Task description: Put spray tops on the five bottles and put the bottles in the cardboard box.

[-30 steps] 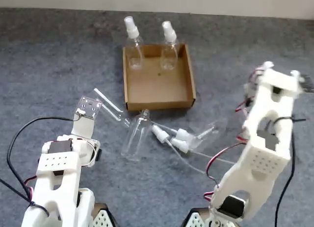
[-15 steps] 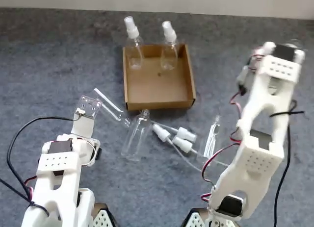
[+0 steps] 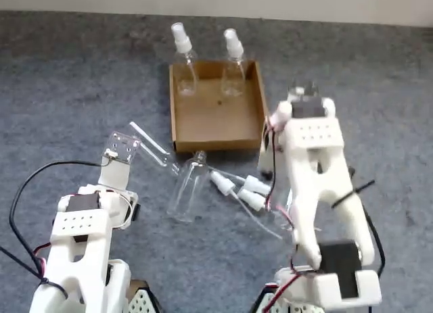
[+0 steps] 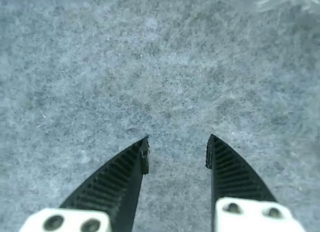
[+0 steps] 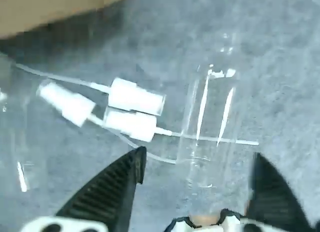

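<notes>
Over grey carpet (image 5: pixel 280 51), right gripper (image 5: pixel 199 157) gapes wide above a clear bottle (image 5: pixel 210 117).

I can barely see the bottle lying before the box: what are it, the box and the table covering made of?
Lying bottle: clear, glossy plastic, possibly glass; the covering shows through it. Box: matte brown cardboard, by its dull flat walls. Table covering: grey felt or carpet, by its fuzzy texture.

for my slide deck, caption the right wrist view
Open right pincer above a clear bottle lying beside loose spray tops.
</notes>
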`<control>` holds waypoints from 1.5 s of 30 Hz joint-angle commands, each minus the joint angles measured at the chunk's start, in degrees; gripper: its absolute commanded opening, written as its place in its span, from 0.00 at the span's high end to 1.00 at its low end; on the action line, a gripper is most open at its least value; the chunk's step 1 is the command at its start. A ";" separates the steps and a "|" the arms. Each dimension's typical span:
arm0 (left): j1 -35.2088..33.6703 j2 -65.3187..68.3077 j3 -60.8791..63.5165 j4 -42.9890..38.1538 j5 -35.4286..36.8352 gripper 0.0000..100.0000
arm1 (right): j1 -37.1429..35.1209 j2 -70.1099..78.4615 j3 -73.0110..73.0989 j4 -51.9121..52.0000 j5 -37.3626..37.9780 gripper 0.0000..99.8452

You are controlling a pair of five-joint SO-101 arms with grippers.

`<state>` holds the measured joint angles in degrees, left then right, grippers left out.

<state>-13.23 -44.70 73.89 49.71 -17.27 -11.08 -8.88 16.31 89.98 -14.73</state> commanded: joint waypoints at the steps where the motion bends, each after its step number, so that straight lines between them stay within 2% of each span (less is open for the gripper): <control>1: 0.75 -0.13 -0.22 -0.70 0.18 0.83 | 0.66 -4.79 12.79 -6.90 0.97 0.54; 5: 0.75 -0.13 -0.13 -0.62 0.18 0.83 | 4.97 -3.38 17.36 -14.20 0.97 0.54; 9: 0.84 0.04 -0.13 -0.62 0.18 0.83 | 6.11 1.63 17.80 -20.35 1.23 0.55; 15: 1.01 0.13 -0.13 -0.62 0.18 0.83 | 10.07 11.56 17.27 -22.11 2.29 0.73; 21: 1.80 -0.22 -3.38 -0.09 0.26 0.83 | 15.87 12.09 13.23 -22.46 18.90 0.86; 27: 9.19 0.13 -19.21 15.30 0.44 0.83 | 21.23 12.09 5.85 -17.27 31.47 0.94; 29: 12.26 0.31 -24.31 18.37 0.62 0.83 | 23.34 12.09 3.56 -16.13 36.04 0.99; 31: 16.13 0.31 -27.03 19.87 0.79 0.83 | 25.71 12.09 1.89 -15.96 40.97 1.00; 35: 25.10 0.40 -28.88 19.69 6.15 0.83 | 31.16 12.18 0.75 -16.40 49.76 1.00; 39: 33.89 0.84 -28.97 19.43 8.09 0.83 | 35.38 12.35 0.75 -16.48 57.23 1.00; 45: 37.67 12.97 -33.89 11.69 13.10 0.83 | 39.25 12.44 1.19 -21.05 66.73 1.00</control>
<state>22.81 -38.20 45.58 64.48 -6.73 26.02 4.48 20.09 71.87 47.52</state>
